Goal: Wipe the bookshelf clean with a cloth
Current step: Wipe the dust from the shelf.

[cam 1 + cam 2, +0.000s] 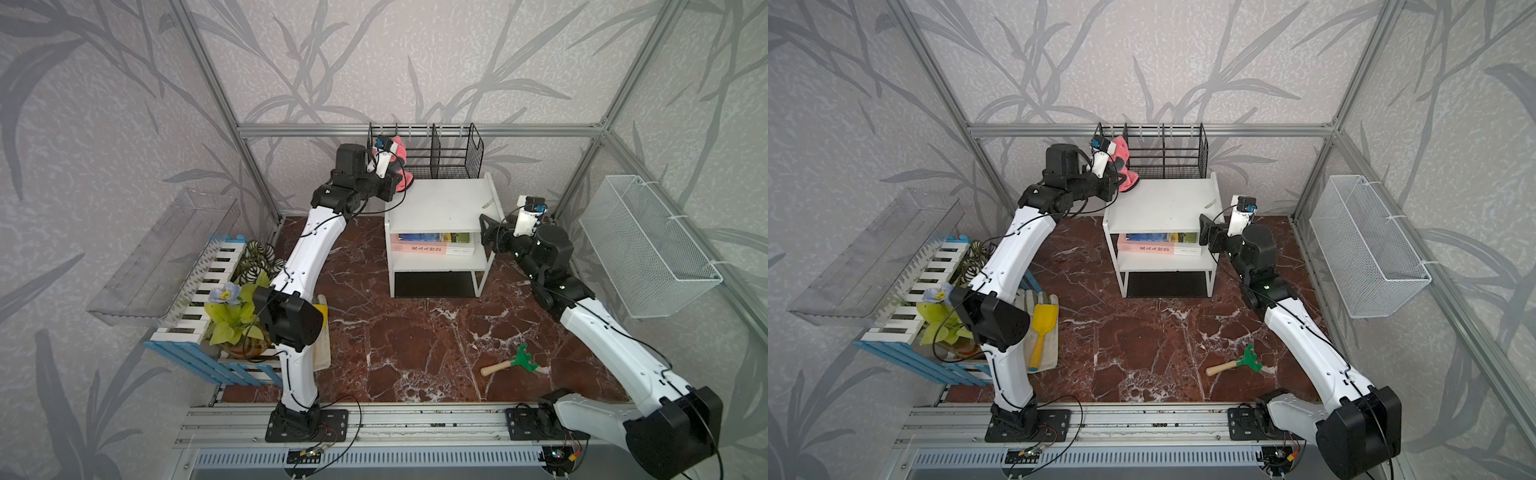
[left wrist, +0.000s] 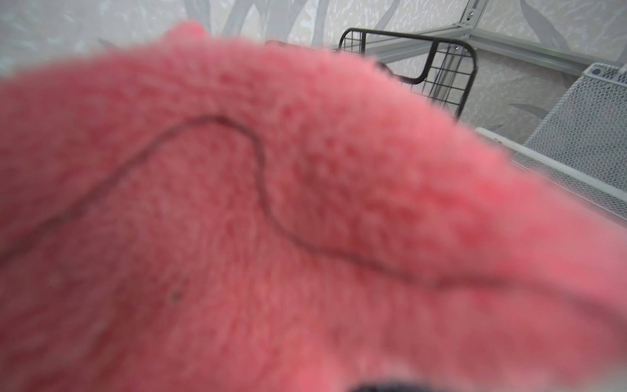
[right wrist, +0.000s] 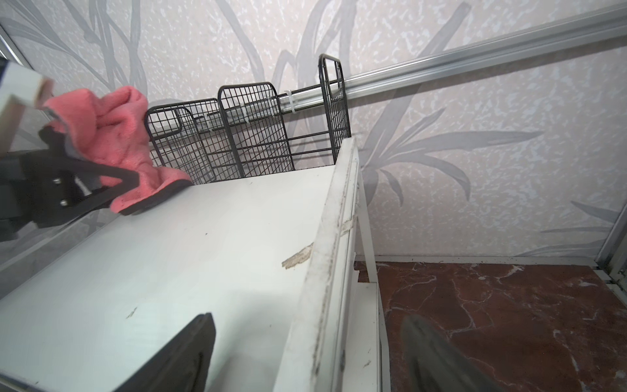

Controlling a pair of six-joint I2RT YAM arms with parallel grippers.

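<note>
- Placing the bookshelf (image 1: pixel 440 203) at the far middle of the marbled floor (image 1: pixel 415 332), just in front of a black wire rack (image 1: pixel 451 156).
- Finding the cloth (image 3: pixel 115 135) at the shelf's far left corner, bunched up, lower hem touching the top board.
- Clamped tight on that cloth: the left gripper (image 3: pixel 122 186), fingers closed over the pink pile.
- Spread wide and holding nothing: the right gripper (image 1: pixel 485 232), straddling the raised right lip by the near right corner. Contact with the lip impossible to tell.
- Judging progress as early: cloth already in the grip and at the board. Scuffs and a chipped patch (image 3: pixel 297 259) showing on the top board, and the tiers below apparently not yet reached.
- Expecting little room on the middle tier, taken up by books (image 1: pixel 436 244).
- Hidden or unclear:
  - nearly all of the left wrist view, swamped by blurred pink
  - the left fingertips in both top views, behind wrist and camera
  - the far depth of the lower boards, under the top board
  - whether the hem presses or merely rests
</note>
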